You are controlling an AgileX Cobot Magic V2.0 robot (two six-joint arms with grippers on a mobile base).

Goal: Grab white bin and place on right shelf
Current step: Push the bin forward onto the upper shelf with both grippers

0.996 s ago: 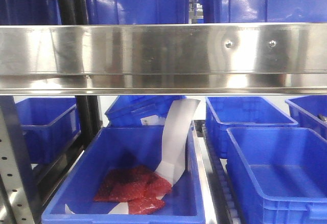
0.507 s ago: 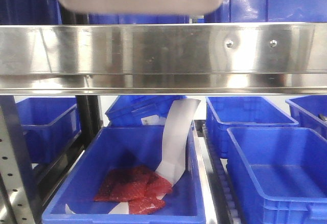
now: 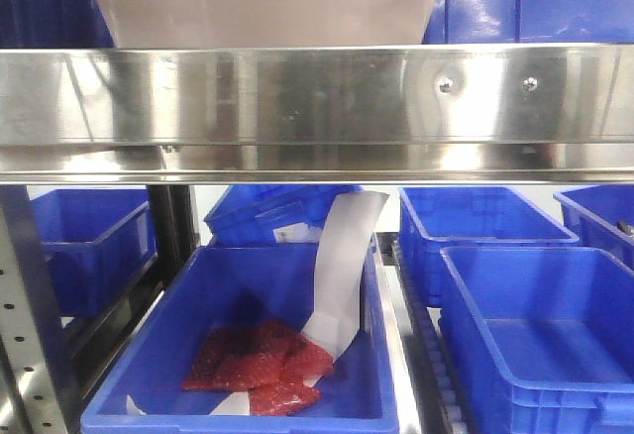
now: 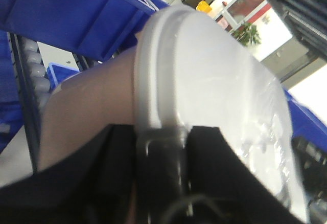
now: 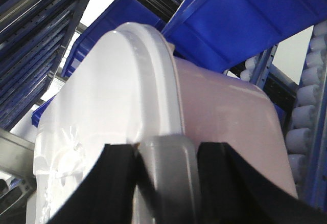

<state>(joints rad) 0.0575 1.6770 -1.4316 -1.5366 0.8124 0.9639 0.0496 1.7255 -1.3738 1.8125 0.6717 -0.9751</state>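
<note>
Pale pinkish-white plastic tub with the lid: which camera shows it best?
The right wrist view: the pale pinkish-white plastic tub shows its side wall, white lid and grey handle. The left wrist view shows lid and side. The front view catches only its lower side above the shiny steel shelf rail.

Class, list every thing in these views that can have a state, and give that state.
white bin, lid on, held at both ends.
left gripper, shut on the white bin.
right gripper, shut on the white bin.
right shelf, bin's base hidden behind its rail; contact unclear.
front blue crate, open, holding red packets and paper strip.
</note>
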